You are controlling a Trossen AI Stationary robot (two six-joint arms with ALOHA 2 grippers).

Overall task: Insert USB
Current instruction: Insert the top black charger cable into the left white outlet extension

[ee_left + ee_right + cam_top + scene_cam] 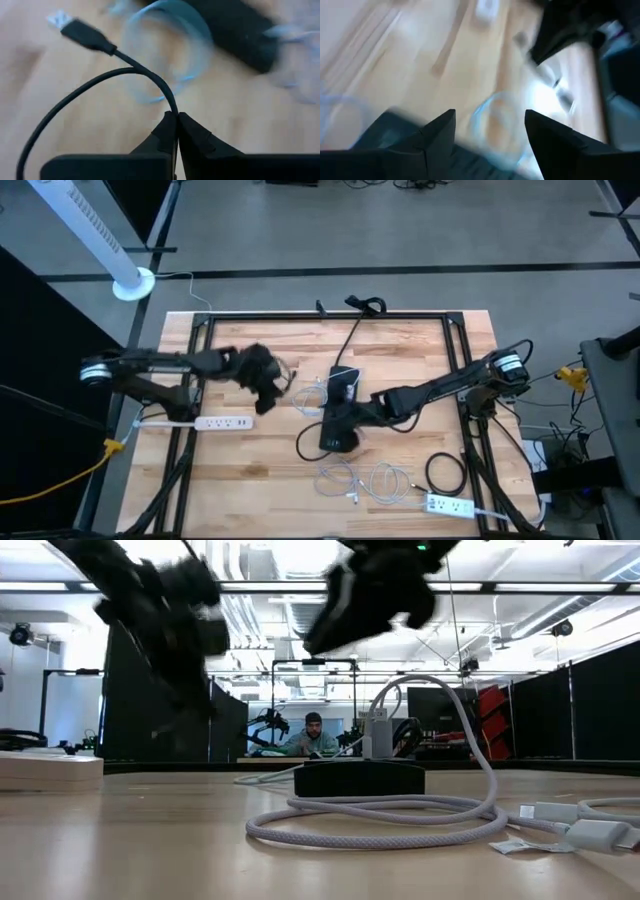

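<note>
Left wrist view is smeared beyond the fingers, yet the left hand (176, 131) shows pinched tight on a black USB cable (145, 75), its plug (80, 34) arching free above the counter (250, 470). From overhead this hand (266, 385) hovers at nine o'clock of the black hub (338, 432). The right hand (490, 130), fingers spread wide, reaches low over the hub's three o'clock side, its tips hard to make out.
</note>
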